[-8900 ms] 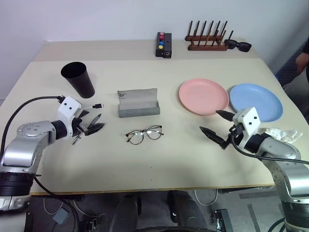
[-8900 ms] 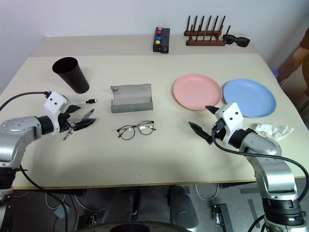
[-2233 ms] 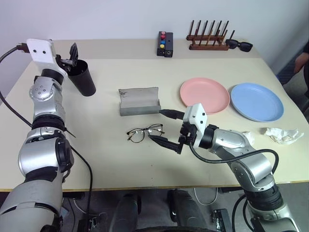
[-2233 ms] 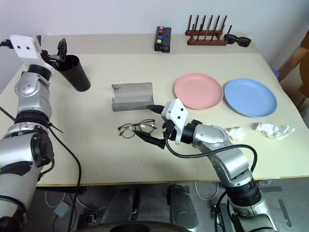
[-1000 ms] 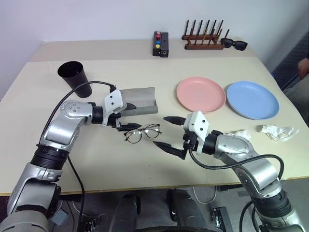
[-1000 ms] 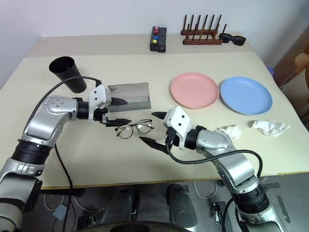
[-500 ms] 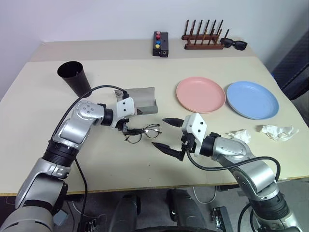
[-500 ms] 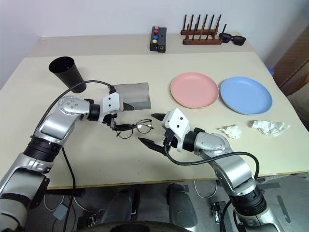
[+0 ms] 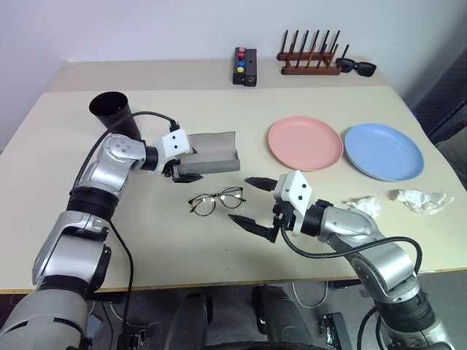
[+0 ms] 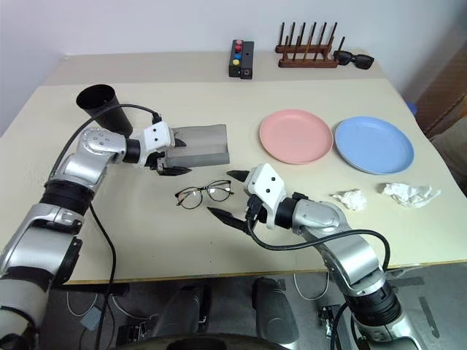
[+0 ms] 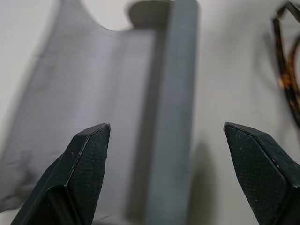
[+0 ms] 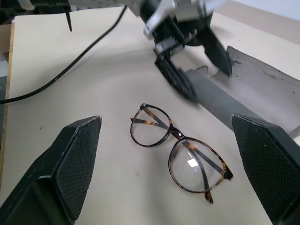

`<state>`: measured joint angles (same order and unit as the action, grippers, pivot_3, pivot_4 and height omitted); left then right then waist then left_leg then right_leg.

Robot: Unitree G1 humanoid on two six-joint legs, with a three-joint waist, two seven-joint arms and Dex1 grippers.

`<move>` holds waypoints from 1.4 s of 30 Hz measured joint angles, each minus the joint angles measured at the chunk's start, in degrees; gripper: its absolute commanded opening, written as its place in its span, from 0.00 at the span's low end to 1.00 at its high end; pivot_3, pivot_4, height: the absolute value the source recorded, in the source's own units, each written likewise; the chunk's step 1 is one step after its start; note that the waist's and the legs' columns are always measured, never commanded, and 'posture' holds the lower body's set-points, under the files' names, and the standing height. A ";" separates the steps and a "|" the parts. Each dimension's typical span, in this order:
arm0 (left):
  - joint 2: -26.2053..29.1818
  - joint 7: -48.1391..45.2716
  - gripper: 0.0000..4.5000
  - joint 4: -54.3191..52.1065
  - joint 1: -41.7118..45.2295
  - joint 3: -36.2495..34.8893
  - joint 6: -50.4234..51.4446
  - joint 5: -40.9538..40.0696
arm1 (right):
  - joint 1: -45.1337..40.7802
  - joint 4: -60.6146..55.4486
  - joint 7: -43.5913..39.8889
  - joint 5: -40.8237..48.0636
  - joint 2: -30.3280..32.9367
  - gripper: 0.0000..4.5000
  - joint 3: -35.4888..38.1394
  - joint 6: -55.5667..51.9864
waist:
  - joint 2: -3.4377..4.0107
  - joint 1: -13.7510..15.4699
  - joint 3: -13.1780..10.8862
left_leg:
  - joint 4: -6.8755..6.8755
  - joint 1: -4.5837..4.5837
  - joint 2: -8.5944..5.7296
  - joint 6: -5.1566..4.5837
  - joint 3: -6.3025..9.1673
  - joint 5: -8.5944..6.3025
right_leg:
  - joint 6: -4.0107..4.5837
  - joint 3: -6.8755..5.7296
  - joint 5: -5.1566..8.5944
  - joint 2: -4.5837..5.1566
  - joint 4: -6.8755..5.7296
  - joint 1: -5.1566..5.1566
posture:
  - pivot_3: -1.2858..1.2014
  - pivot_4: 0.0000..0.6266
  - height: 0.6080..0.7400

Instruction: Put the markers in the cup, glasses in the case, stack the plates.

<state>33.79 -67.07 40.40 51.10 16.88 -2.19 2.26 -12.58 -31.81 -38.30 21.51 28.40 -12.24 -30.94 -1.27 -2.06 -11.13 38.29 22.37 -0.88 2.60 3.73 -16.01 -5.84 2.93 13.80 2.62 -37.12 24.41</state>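
Glasses-in-case step, markers look done; left gripper (image 9: 186,169) wide, empty, fingers straddling the near wall of the open case (image 9: 211,152), likely to steady it; glasses (image 9: 217,201) lie just ahead of the right gripper (image 9: 253,201), wide, empty; next it stays open and still while the left gripper closes on the case

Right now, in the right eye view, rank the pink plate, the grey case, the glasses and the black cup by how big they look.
1. Pink plate, largest.
2. Grey case, partly hidden by the left arm.
3. Glasses and black cup look about alike, and the cup is farther and partly hidden, so I won't rank them.
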 measured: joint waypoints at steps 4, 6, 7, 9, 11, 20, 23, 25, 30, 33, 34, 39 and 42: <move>-2.05 1.59 0.88 5.80 3.09 1.01 -2.48 3.49 | 0.06 0.00 0.20 -0.08 -0.31 1.00 -0.03 0.09 | 0.00 0.01 0.00 | 0.00 0.00 -0.01 0.00 0.01 0.00 | 0.00 0.00 0.00 0.00 0.00 0.00 | 0.52 0.24 0.96; -2.54 2.31 0.88 7.64 4.11 1.01 -3.45 4.58 | 0.14 0.00 0.33 -0.11 -0.40 1.00 -0.04 0.09 | 0.00 -0.01 0.00 | 0.00 0.00 -0.01 0.00 0.01 0.00 | 0.00 0.00 0.00 0.00 -0.01 0.00 | 0.52 0.24 0.96; -2.71 2.31 0.83 8.47 4.48 1.00 -3.85 4.82 | 0.27 0.00 0.43 -0.17 -0.40 1.00 -0.04 0.09 | -0.01 -0.04 0.00 | 0.00 0.00 -0.01 0.00 0.01 0.00 | 0.00 0.00 0.00 0.00 -0.01 0.00 | 0.52 0.24 0.96; -3.10 2.26 0.68 9.44 4.80 0.99 -4.62 5.13 | 0.39 0.00 0.62 -0.26 -0.40 1.00 -0.04 0.09 | -0.01 -0.03 0.00 | 0.00 0.00 -0.01 0.00 0.01 0.00 | 0.00 0.00 0.00 0.00 -0.02 0.00 | 0.52 0.24 0.96; -3.69 2.21 0.46 10.30 4.81 0.94 -5.19 5.20 | 0.42 0.00 0.70 -0.40 -0.39 1.00 -0.04 0.09 | -0.01 -0.03 0.01 | 0.01 -0.01 -0.01 0.00 0.01 0.00 | -0.01 0.00 0.00 0.00 -0.05 0.00 | 0.52 0.24 0.96; -3.51 2.41 0.26 11.21 4.77 0.41 -6.84 5.99 | 0.48 -0.02 0.62 -0.46 -0.36 1.00 -0.04 0.10 | -0.01 -0.18 0.01 | 0.02 -0.01 -0.01 -0.01 0.03 0.00 | -0.01 0.00 0.00 0.00 -0.05 0.00 | 0.52 0.24 0.96; -3.27 1.75 0.26 11.07 4.65 0.29 -6.78 5.92 | 0.47 -0.02 0.27 -0.46 -0.36 1.00 -0.03 0.13 | -0.01 -0.27 0.01 | 0.01 -0.01 0.00 -0.01 0.03 0.00 | -0.01 0.00 0.00 -0.01 -0.05 0.00 | 0.52 0.24 0.96; -2.96 1.26 0.26 10.50 4.19 0.05 -6.74 5.79 | 0.47 -0.02 0.06 -0.46 -0.37 1.00 -0.04 0.18 | -0.01 -0.36 0.01 | 0.01 -0.01 0.00 -0.01 0.03 0.00 | -0.01 0.00 0.00 -0.01 -0.05 0.00 | 0.52 0.24 0.96; -1.88 -1.68 0.26 7.60 2.72 -0.48 -4.80 4.70 | 0.40 -0.01 -0.29 -0.51 -0.39 1.00 -0.04 0.32 | -0.01 -0.38 0.01 | 0.01 -0.01 0.00 0.00 0.03 0.00 | -0.01 0.00 0.00 -0.01 -0.05 0.00 | 0.52 0.24 0.96; -0.65 -5.20 0.07 4.28 1.24 -0.73 -2.43 3.36 | 0.34 -0.01 -0.35 -0.54 -0.38 1.00 -0.04 0.42 | -0.01 -0.36 0.01 | 0.01 -0.01 0.01 0.00 0.03 0.00 | -0.01 0.00 0.00 -0.01 -0.05 0.00 | 0.52 0.24 0.96; -0.39 -5.63 0.02 3.52 0.81 -0.75 -1.99 3.25 | 0.34 -0.01 -0.36 -0.55 -0.38 1.00 -0.04 0.43 | -0.01 -0.34 0.01 | 0.01 -0.01 0.01 0.00 0.03 0.00 | -0.01 0.00 0.00 -0.01 -0.05 0.00 | 0.52 0.24 0.96; 2.07 -6.87 0.02 -2.24 -2.31 -1.01 -0.45 2.59 | 0.31 0.00 -0.34 -0.57 -0.39 1.00 -0.21 0.50 | -0.01 -0.36 0.01 | 0.01 -0.01 0.02 0.00 0.04 0.00 | -0.01 0.00 0.00 -0.01 -0.05 0.00 | 0.52 0.24 0.96; 4.23 -7.64 0.02 -6.00 -4.66 -1.13 -0.60 2.33 | 0.41 -0.01 -0.30 -0.56 -0.35 1.00 -0.32 0.48 | -0.01 -0.44 0.01 | 0.00 -0.02 0.05 0.00 0.03 0.00 | 0.00 0.00 0.00 -0.02 -0.06 0.00 | 0.52 0.24 0.96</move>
<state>38.01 -74.71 34.39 46.43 15.75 -2.79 4.59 -12.17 -31.82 -38.60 20.95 28.06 -12.56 -30.46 -1.28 -2.50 -11.12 38.29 22.35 -0.83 2.60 3.76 -16.01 -5.84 2.93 13.80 2.60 -37.18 24.41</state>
